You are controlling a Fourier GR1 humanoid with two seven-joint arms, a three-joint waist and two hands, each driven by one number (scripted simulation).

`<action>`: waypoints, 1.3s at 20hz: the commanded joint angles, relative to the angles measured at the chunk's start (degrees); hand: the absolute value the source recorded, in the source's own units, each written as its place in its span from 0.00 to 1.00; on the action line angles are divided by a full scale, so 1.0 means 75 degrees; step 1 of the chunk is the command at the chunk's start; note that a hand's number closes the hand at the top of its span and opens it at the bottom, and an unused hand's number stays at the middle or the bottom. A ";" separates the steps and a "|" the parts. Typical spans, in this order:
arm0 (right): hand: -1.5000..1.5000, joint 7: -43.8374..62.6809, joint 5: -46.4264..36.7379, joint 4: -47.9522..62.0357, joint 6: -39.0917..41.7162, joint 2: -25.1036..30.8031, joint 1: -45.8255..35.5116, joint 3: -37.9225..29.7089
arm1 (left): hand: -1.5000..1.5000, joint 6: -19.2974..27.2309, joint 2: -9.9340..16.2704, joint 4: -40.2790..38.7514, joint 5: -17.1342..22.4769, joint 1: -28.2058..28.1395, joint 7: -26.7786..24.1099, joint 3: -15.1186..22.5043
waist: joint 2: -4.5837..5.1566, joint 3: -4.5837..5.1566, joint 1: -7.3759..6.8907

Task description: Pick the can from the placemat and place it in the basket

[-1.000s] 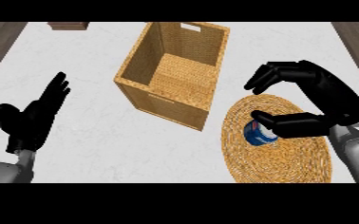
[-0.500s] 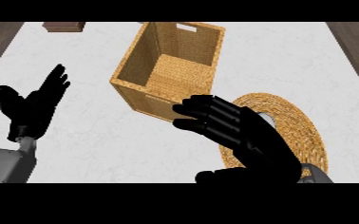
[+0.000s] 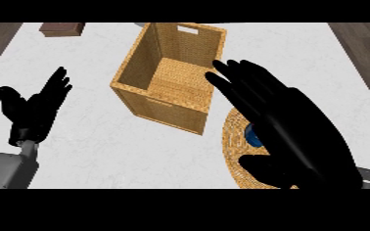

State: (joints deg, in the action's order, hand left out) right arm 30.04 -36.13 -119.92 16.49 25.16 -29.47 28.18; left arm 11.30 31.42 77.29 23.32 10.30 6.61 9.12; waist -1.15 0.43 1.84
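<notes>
Raised, right hand (image 3: 289, 122) now overlaps basket (image 3: 173, 73) rim on white counter (image 3: 94, 54).

**White counter, dark edges**

You're looking steeply down at a pale counter (image 3: 137, 151) whose top is white with faint grey marbling; it fills nearly the whole view. At the upper left corner you can see a strip of dark brown surface (image 3: 7, 34) past the counter's edge, and a matching dark strip (image 3: 356, 44) runs down the upper right side. Near the top left, a small dark brown block (image 3: 61, 29) sits on the counter, cut off by the view's upper edge. Light falls evenly, with only soft shadows on the white top.
</notes>
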 commanded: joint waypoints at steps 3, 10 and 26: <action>0.00 0.2857 0.0672 -0.0680 0.2404 0.0162 -0.1445 -0.0769 | 0.50 -0.0135 0.0141 -0.0052 -0.0035 0.0236 0.0183 -0.0094 | 0.0034 -0.0015 -0.0065; 0.00 0.4089 0.3814 -0.0551 0.4314 0.0316 -0.1550 -0.1798 | 0.50 0.0003 -0.0246 -0.0181 -0.0190 -0.0009 -0.0174 -0.0048 | 0.0044 -0.0025 -0.0028; 0.00 0.2658 0.6149 -0.2894 0.3972 0.1411 0.1842 -0.4847 | 0.50 -0.0242 -0.0525 -0.0090 -0.0644 0.0285 0.0365 -0.0417 | 0.0143 -0.0062 -0.0165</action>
State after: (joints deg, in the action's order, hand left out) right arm 50.91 11.99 -136.56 44.41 37.58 -23.69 -5.38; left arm 9.75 28.45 77.79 19.78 11.64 8.84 6.94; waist -0.24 0.00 0.85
